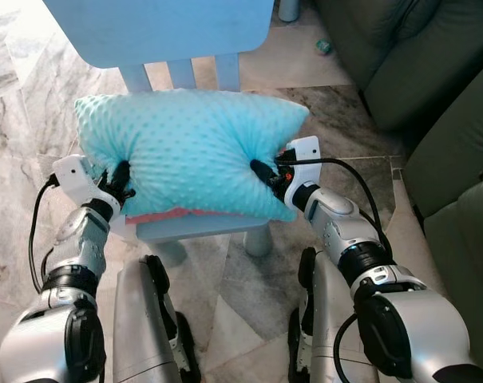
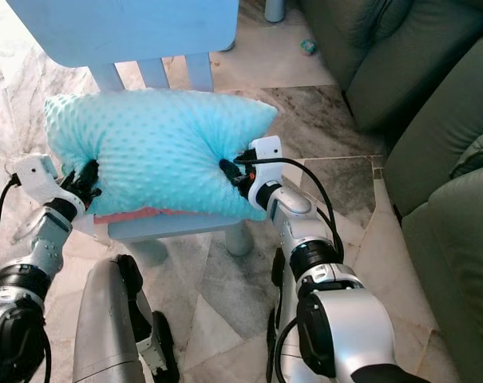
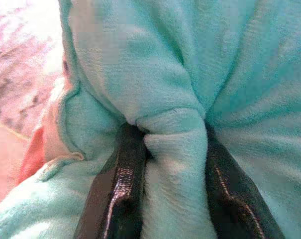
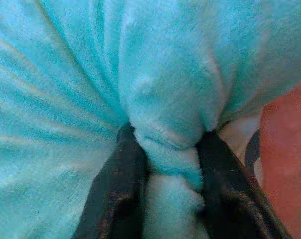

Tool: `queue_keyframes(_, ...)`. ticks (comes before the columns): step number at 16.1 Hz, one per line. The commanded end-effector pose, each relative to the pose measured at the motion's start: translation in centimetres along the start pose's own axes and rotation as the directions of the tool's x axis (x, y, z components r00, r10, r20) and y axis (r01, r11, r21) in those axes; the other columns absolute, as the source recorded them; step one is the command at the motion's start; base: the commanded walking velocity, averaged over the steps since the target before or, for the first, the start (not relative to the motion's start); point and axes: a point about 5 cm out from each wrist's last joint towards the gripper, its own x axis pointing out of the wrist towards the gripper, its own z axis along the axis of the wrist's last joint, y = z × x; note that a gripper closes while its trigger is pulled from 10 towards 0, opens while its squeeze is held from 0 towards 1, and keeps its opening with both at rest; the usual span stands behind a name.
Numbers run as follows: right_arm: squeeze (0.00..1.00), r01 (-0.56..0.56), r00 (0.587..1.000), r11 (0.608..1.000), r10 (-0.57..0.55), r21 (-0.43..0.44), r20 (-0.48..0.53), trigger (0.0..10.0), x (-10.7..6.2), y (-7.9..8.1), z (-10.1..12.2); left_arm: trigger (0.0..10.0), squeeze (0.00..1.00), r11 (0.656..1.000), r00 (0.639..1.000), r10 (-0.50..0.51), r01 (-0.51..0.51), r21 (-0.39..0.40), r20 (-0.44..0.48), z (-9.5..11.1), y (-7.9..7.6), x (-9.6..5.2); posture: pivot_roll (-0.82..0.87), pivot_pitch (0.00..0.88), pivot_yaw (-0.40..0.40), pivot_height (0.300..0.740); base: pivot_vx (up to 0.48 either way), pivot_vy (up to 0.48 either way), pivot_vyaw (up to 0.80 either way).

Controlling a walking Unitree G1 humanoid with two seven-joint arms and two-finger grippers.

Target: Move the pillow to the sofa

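Two grippers clamp one turquoise pillow [image 1: 189, 152] in the left eye view: the left gripper [image 1: 118, 182] pinches its left edge, the right gripper [image 1: 265, 174] its right edge, and the fabric puckers at both spots. The pillow lies on the seat of a light blue chair [image 1: 195, 226], whose back rises behind it. A pink layer [image 1: 157, 215] peeks out under the pillow's near edge. A dark green sofa [image 1: 433, 96] stands to the right, well apart from the pillow, on a marble floor [image 1: 249, 295].

Seen from the right eye, the scene is the same, with a small greenish object [image 2: 308, 47] on the floor near the sofa, too small to identify.

Up close in the left wrist view, both black fingers [image 3: 118, 191] squeeze a fold of pillow fabric between them; pink cloth shows at one side.

Likewise in the right wrist view, the fingers [image 4: 118, 191] hold a bunched fold tightly, with a reddish patch [image 4: 284, 164] beyond it.
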Motion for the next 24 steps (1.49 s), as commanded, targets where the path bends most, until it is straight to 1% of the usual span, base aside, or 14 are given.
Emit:
queue_keyframes(1,0.00,-0.004,0.998,0.999,0.006,0.032,-0.062,0.0,-0.4,0.5,-2.2,0.0,0.00,0.999,0.999,0.040,-0.041,-0.006,-0.021,-1.2,0.8,-0.7,-0.10,0.404,0.035,0.478,0.000,0.000,0.00)
queue_keyframes(3,0.00,0.009,0.998,1.000,-0.008,0.017,-0.063,0.0,-0.8,0.2,-2.7,0.0,0.00,0.998,0.998,0.063,-0.063,-0.009,-0.007,-2.5,1.0,-1.7,-0.11,0.406,0.031,0.478,0.000,0.000,0.00)
queue_keyframes(5,0.00,0.032,0.998,0.999,-0.032,0.005,-0.054,0.0,-1.0,-0.1,-2.8,0.0,0.00,0.996,0.996,0.088,-0.088,0.003,-0.003,-3.0,1.3,-2.2,-0.11,0.400,0.031,0.478,0.000,0.000,0.00)
queue_keyframes(7,0.00,0.040,0.998,0.999,-0.039,0.006,-0.050,0.0,-1.0,0.1,-3.0,0.0,0.00,0.994,0.995,0.097,-0.098,0.041,0.010,-3.0,1.4,-2.6,-0.10,0.383,0.036,0.478,0.000,0.000,0.00)
queue_keyframes(9,0.00,0.032,0.999,1.000,-0.031,0.001,-0.024,0.0,-0.8,0.5,-2.6,0.0,0.00,0.993,0.993,0.095,-0.100,0.066,0.065,-1.8,1.4,-2.9,-0.10,0.340,0.039,0.478,0.000,0.000,0.00)
queue_keyframes(13,0.00,0.071,0.992,0.997,-0.066,-0.043,0.109,0.0,-0.4,0.4,-0.1,0.0,0.00,0.980,0.964,0.117,-0.151,0.133,0.237,1.6,1.4,-3.4,-0.10,0.251,0.040,0.478,0.000,0.000,0.00)
queue_keyframes(15,0.00,0.078,0.987,0.994,-0.066,-0.074,0.147,0.0,-0.4,0.4,0.6,0.0,0.00,0.975,0.953,0.113,-0.160,0.153,0.280,2.3,1.2,-4.0,-0.10,0.215,0.044,0.478,0.000,0.000,0.00)
queue_keyframes(17,0.00,0.063,0.978,0.993,-0.042,-0.097,0.206,0.0,-0.5,0.7,1.5,0.0,0.00,0.974,0.948,0.127,-0.174,0.142,0.290,2.1,1.1,-5.2,-0.10,0.170,0.052,0.478,0.000,0.000,0.00)
queue_keyframes(18,0.00,0.068,0.972,0.991,-0.040,-0.115,0.232,0.0,-0.6,0.9,1.7,0.0,0.00,0.975,0.949,0.134,-0.178,0.136,0.286,1.7,1.0,-5.9,-0.10,0.142,0.058,0.478,0.000,0.000,0.00)
queue_keyframes(20,0.00,0.089,0.958,0.990,-0.055,-0.109,0.282,0.0,-1.2,1.2,1.9,0.0,0.00,0.976,0.949,0.137,-0.179,0.128,0.283,0.9,0.4,-7.9,-0.10,0.099,0.069,0.478,0.000,0.000,0.00)
queue_keyframes(21,0.00,0.105,0.950,0.988,-0.066,-0.112,0.304,0.0,-1.6,1.2,2.0,0.0,0.00,0.975,0.950,0.148,-0.186,0.117,0.274,0.6,0.2,-8.7,-0.10,0.088,0.070,0.478,0.000,0.000,0.00)
queue_keyframes(22,0.00,0.140,0.938,0.985,-0.100,-0.098,0.331,0.0,-2.4,1.1,2.1,0.0,0.00,0.976,0.954,0.155,-0.188,0.111,0.257,0.0,-0.2,-10.0,-0.10,0.060,0.078,0.478,0.000,0.000,0.00)
queue_keyframes(23,0.00,0.147,0.936,0.985,-0.108,-0.095,0.336,0.0,-2.5,1.0,2.1,0.0,0.00,0.976,0.955,0.156,-0.189,0.113,0.251,-0.2,-0.2,-10.2,-0.09,0.055,0.079,0.478,0.000,0.000,0.00)
queue_keyframes(24,0.00,0.179,0.928,0.979,-0.138,-0.092,0.345,0.0,-3.2,0.9,2.0,0.0,0.00,0.977,0.962,0.161,-0.187,0.105,0.221,-0.7,-0.4,-11.1,-0.09,0.033,0.087,0.478,0.000,0.000,0.00)
